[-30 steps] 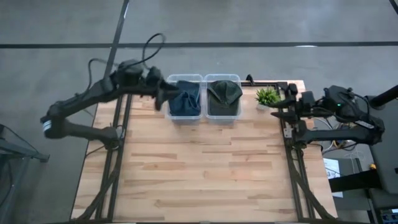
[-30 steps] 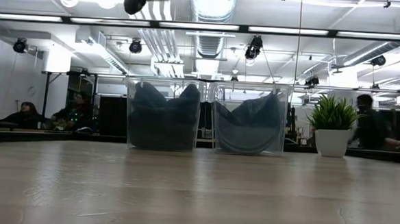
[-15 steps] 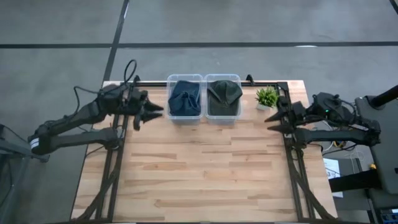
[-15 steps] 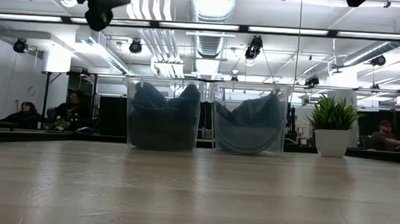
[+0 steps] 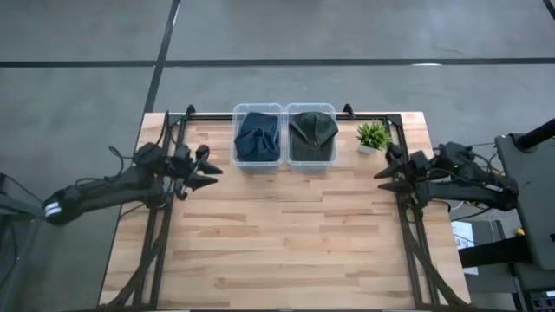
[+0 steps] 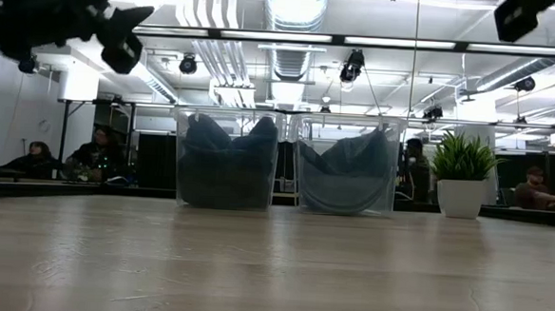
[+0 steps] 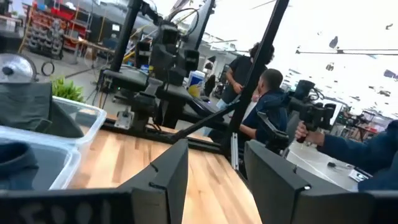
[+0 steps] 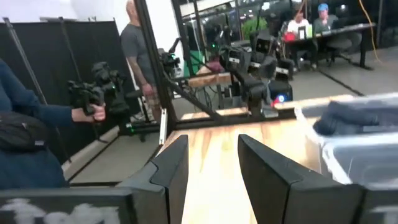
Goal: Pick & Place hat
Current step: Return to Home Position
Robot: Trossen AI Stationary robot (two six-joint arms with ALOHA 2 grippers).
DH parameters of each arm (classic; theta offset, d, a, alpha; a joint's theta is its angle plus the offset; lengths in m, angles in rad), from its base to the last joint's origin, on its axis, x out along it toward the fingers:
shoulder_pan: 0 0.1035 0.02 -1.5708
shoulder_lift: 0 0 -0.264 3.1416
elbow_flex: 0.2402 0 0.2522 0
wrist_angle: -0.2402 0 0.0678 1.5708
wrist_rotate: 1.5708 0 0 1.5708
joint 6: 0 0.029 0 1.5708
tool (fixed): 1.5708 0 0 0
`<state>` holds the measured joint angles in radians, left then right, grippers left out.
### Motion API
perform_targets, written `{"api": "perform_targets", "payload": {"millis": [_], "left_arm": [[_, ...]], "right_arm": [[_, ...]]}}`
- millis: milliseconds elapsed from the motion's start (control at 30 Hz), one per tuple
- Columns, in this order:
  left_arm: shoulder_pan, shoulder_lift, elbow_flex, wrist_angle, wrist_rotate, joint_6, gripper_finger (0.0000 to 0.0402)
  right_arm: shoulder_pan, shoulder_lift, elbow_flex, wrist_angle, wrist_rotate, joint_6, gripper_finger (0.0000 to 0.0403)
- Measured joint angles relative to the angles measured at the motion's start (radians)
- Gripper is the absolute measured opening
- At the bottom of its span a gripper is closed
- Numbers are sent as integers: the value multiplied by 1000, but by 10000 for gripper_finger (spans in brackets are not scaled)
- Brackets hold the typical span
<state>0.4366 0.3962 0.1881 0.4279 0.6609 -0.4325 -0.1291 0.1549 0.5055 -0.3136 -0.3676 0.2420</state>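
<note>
At far side of bench (image 5: pixel 286 234), blue caps (image 5: pixel 257 137) heaped in left bin (image 5: pixel 258 166). Left pincer (image 5: pixel 211 173) and right pincer (image 5: pixel 381 170) released, empty, at bench edges. Might knock frame (image 5: pixel 416 251) if folded home too low.

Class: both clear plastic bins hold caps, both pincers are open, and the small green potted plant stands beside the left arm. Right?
No. The high view shows the small green potted plant beside the right arm. The clear plastic bins hold caps; left pincer and right pincer are open.
</note>
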Motion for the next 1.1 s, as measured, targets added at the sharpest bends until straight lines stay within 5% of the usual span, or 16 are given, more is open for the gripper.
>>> {"api": "perform_targets", "payload": {"millis": [333,1100], "left_arm": [[0,-48,-178,230,-6,3,151],[-2,-67,-180,92,-7,110,151]], "right_arm": [[0,-155,-173,19,15,33,132],[0,-145,-490,357,-8,24,132]]}}
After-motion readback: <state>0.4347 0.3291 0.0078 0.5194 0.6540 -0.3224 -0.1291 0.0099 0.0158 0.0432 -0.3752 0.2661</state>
